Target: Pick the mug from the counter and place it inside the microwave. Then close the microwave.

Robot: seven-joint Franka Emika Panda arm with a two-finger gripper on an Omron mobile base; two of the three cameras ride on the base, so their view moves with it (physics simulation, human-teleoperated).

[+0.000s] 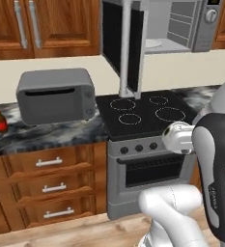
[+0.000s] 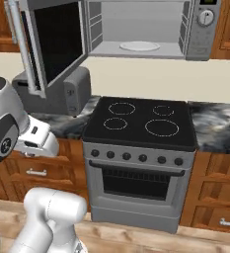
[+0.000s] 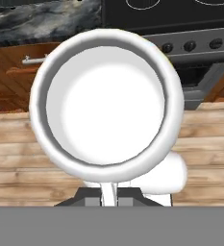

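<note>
Mug (image 3: pixel 106 103), handle pinched in the closed gripper (image 3: pixel 108 194), hangs low before the stove (image 3: pixel 180 29); carrying step, next a high lift into the open microwave (image 2: pixel 146 29).

1. The dark marbled table (image 1: pixel 46 132) runs either side of the stove (image 1: pixel 143 116).
2. A grey slotted box (image 1: pixel 56 95) stands on it.
3. At the box's 9 o'clock stands a red-labelled bottle (image 1: pixel 1 120).
</note>
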